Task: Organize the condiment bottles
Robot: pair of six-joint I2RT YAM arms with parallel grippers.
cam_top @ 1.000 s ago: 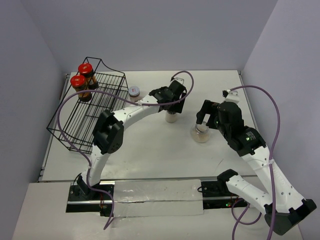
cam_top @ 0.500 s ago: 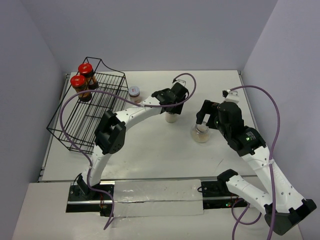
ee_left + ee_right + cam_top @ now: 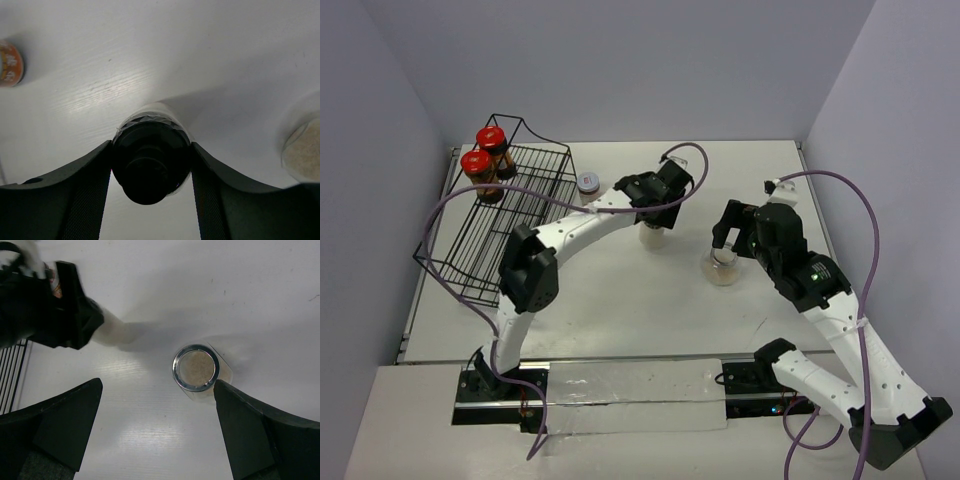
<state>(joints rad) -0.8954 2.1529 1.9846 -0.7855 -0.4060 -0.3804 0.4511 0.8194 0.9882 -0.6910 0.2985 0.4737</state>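
Lavender walls (image 3: 620, 60); white table (image 3: 620, 300)

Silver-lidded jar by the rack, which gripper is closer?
Left. The left gripper, clamping the black-capped jar, is right of the silver-lidded jar; the right gripper is farther right, over the beige-filled jar.

The top camera looks down from above the near edge; both wrist cameras face the white surface (image 3: 620, 290) closely, sharing the wide beige-filled jar (image 3: 196, 367).

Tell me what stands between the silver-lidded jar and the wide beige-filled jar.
The black-capped jar, held in the left gripper, stands between them; the top external view shows it.
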